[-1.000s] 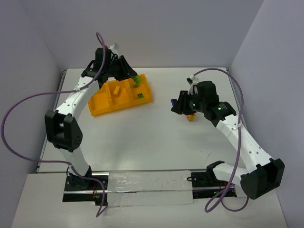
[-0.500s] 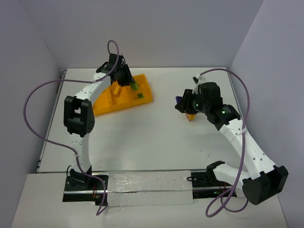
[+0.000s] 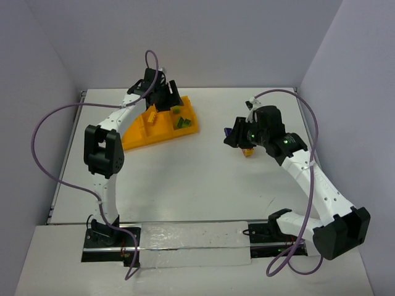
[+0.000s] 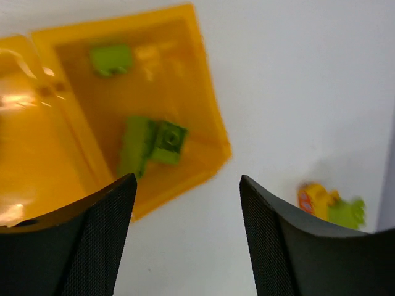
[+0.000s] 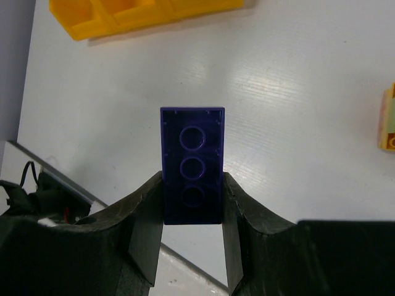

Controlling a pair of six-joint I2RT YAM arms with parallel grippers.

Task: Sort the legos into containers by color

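The orange-yellow tray (image 3: 154,131) lies at the back left. Its right compartment holds lime green legos (image 3: 181,122); in the left wrist view one lies apart (image 4: 111,58) from two lying side by side inside the tray (image 4: 207,92). My left gripper (image 3: 170,98) hovers open and empty over the tray's right end (image 4: 185,234). My right gripper (image 3: 233,137) is shut on a dark purple-blue brick (image 5: 192,165), held above the table right of centre. An orange-yellow and green stack (image 4: 330,206) sits on the table by my right gripper (image 5: 192,203).
An orange-yellow brick (image 3: 248,152) lies on the table under the right wrist, and it shows at the right wrist view's right edge (image 5: 387,126). The tray's edge (image 5: 142,12) runs along the top of that view. Walls close the table on three sides.
My left gripper has opened and let go of a green lego, which now lies in the tray's right compartment. My right gripper has shifted slightly left with the purple brick.
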